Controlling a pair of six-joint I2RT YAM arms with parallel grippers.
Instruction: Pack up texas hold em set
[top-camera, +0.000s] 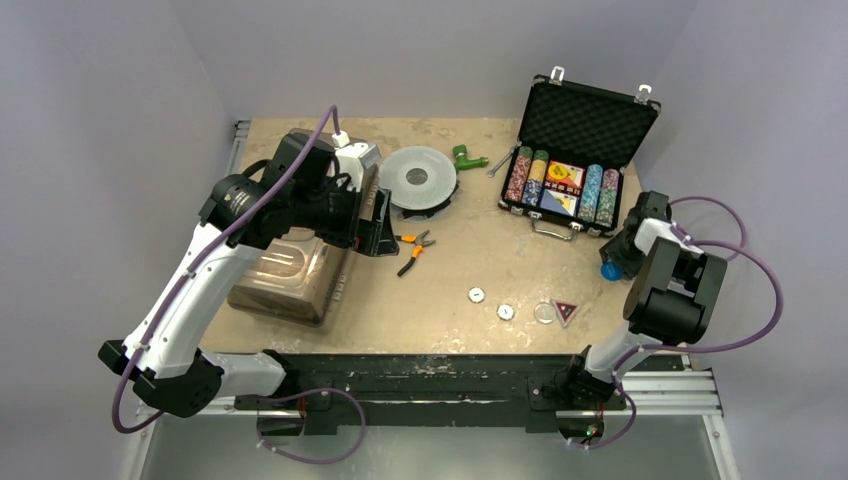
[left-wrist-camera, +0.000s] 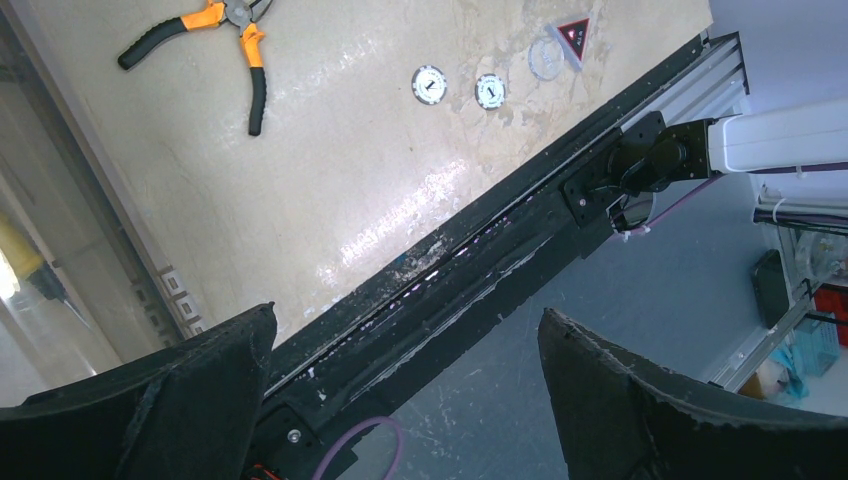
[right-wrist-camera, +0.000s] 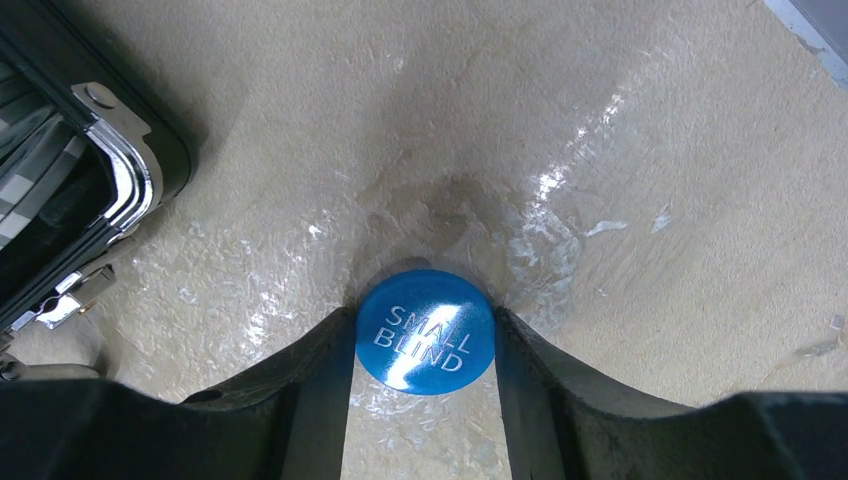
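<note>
Beige desk (top-camera: 470, 260), scuffed and glossy, carried the open black briefcase (top-camera: 585, 120) at its far right. Just off the case's near corner our right pincer (right-wrist-camera: 423, 318) pinched the blue button (right-wrist-camera: 425, 350) by its rim, and we read "SMALL BLIND" on it. We feared so thin a disc might squirt free or tip once lifted. Our left pincer (left-wrist-camera: 405, 312) hung spread and empty beside the clear bin (top-camera: 290, 280)

Blue button (right-wrist-camera: 425, 331) with white lettering, black briefcase (top-camera: 585, 120), multicoloured chip rows (top-camera: 596, 193), orange-and-black pliers (left-wrist-camera: 250, 60)
</note>
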